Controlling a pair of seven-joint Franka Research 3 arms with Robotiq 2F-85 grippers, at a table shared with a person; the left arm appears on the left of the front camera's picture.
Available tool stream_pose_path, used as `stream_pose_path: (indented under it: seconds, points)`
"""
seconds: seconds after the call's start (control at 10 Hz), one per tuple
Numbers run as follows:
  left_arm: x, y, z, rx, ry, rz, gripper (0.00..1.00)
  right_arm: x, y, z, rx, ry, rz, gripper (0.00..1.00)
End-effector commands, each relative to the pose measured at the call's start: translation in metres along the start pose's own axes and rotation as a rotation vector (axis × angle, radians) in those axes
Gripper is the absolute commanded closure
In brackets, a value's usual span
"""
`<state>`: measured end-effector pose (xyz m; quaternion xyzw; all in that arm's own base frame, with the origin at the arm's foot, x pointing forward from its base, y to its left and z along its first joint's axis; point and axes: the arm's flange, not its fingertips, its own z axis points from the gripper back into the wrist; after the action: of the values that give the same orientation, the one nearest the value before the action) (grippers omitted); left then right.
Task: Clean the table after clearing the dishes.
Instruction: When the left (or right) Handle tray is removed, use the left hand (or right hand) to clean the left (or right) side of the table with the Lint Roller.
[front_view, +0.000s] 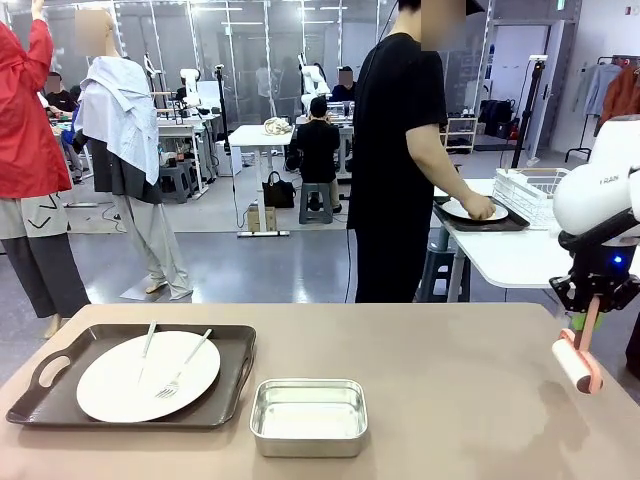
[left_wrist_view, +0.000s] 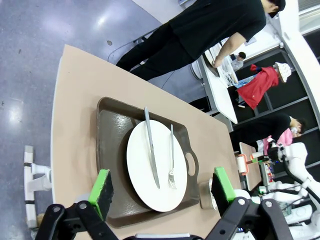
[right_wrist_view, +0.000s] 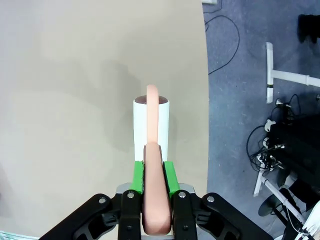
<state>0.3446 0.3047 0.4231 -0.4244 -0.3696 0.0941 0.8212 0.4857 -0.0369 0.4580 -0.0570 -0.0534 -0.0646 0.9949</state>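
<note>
Table (front_view: 450, 400): one beige top with rounded corners, under both sets of fingers.
Dishes on the table: one dark tray (front_view: 235, 350) with one white plate (front_view: 120, 390), and one knife (front_view: 147, 350) and one fork (front_view: 185, 368) lying on the plate.
Left gripper (left_wrist_view: 162, 187): fingers spread wide and holding nothing. In the wrist view the tray and plate lie between and just past the two green pads (left_wrist_view: 101, 189).
Dishes off the table: a second tray (front_view: 515, 222) with a second plate (front_view: 455, 210) sits on the white side table (front_view: 500, 260), with a person's hand (front_view: 480, 208) on the plate.
Right gripper (right_wrist_view: 152, 172): fingers pressed together on the pink handle of one lint roller (right_wrist_view: 151, 120). Its white roll sticks out past the fingertips, over the table's right end; contact with the top cannot be told.
Pan (front_view: 308, 415): one small steel pan, just right of the tray, well apart from the right fingers.
Rack (front_view: 530, 190): one white wire rack, beside the second tray.
</note>
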Motion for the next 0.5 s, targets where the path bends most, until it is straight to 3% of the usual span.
stream_pose_path:
  seconds: [0.0,0.1,0.4]
  points:
    - [0.001,-0.001,0.003,-0.011,-0.001,-0.003,0.0,-0.013,0.005,0.006,-0.025,-0.045,-0.019,0.8]
    - [0.001,-0.001,0.003,-0.011,-0.001,-0.003,0.0,0.0,0.0,0.0,0.0,0.0,0.0,0.8]
    - [0.001,-0.001,0.003,-0.011,-0.001,-0.003,0.0,0.0,0.0,0.0,0.0,0.0,0.0,0.8]
